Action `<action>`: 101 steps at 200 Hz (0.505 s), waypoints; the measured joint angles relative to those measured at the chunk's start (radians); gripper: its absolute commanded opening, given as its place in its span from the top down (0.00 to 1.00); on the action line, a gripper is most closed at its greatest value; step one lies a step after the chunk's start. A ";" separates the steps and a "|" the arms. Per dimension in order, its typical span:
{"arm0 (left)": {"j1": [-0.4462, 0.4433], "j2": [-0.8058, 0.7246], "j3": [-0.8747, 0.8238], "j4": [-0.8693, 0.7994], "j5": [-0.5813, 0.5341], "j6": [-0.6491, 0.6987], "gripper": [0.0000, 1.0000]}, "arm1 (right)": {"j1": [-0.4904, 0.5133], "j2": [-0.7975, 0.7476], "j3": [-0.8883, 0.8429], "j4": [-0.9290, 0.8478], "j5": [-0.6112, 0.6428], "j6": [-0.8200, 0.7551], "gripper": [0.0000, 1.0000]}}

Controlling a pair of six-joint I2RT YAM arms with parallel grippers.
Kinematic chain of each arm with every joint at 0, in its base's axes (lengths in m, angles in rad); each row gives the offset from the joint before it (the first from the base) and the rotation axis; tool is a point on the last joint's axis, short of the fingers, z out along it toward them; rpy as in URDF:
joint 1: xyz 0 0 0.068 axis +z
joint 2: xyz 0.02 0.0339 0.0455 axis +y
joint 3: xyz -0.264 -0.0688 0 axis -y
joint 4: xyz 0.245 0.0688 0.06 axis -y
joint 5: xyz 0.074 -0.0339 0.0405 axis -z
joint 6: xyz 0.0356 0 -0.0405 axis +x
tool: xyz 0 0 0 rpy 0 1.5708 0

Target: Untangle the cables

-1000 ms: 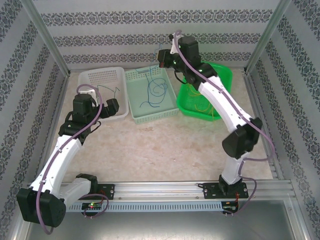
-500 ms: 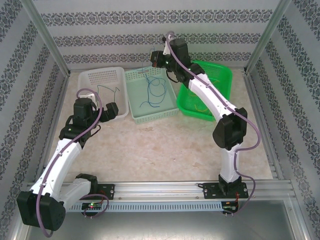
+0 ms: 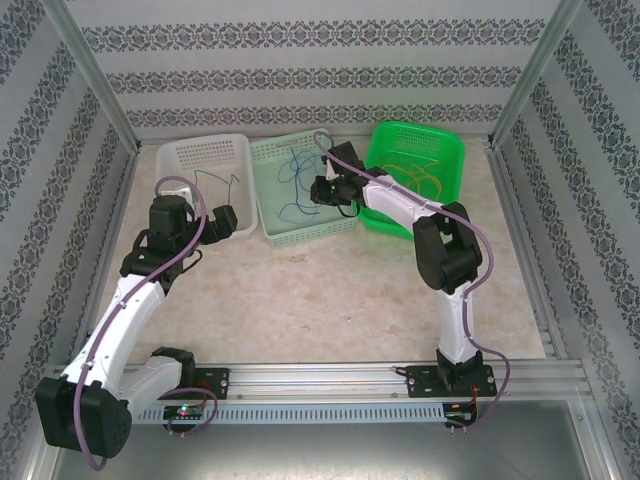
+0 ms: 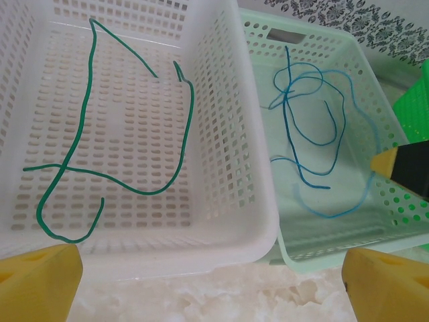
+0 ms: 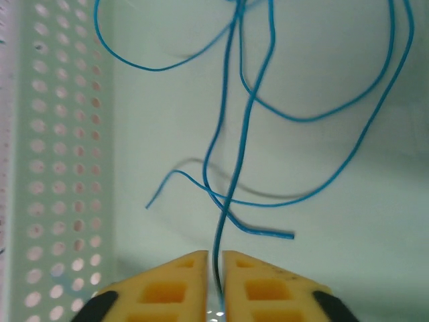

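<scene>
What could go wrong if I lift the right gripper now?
The right gripper pinches one blue cable at its very fingertips, and so fine a wire may slip out. That strand crosses the other blue loops in the pale green basket, so pulling up might drag them along or tighten a knot.

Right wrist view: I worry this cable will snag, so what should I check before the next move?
1. Blue cable is over the mint basket: ok.
2. Right jaws' grip on it: cannot tell; it runs into their narrow gap.
3. Blue strands lying separate: not ok, they cross.
4. Left jaws wide open, empty: ok.
5. Green cable alone in white basket: not ok, another crosses it.
</scene>
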 measured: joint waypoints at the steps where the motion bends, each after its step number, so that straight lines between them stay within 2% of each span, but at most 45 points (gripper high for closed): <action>1: 0.000 0.000 0.000 0.000 0.000 0.000 0.00 | 0.000 0.000 0.000 -0.002 -0.001 -0.003 0.73; 11: 0.000 0.000 0.000 0.000 0.000 0.000 0.00 | 0.000 0.002 0.000 -0.010 -0.003 0.002 0.56; 28: 0.000 0.001 0.000 0.000 0.000 -0.003 0.00 | 0.000 0.002 0.014 -0.029 -0.003 -0.012 0.51; 69: 0.000 0.006 0.000 0.000 0.000 -0.003 0.00 | 0.005 -0.013 0.044 -0.054 0.004 -0.050 0.25; 96: 0.000 0.023 0.000 -0.001 -0.005 -0.003 0.00 | 0.019 -0.128 -0.047 -0.036 0.026 -0.084 0.03; 101: 0.000 0.026 0.000 -0.001 -0.006 -0.003 0.00 | 0.024 -0.168 -0.077 -0.029 0.047 -0.093 0.02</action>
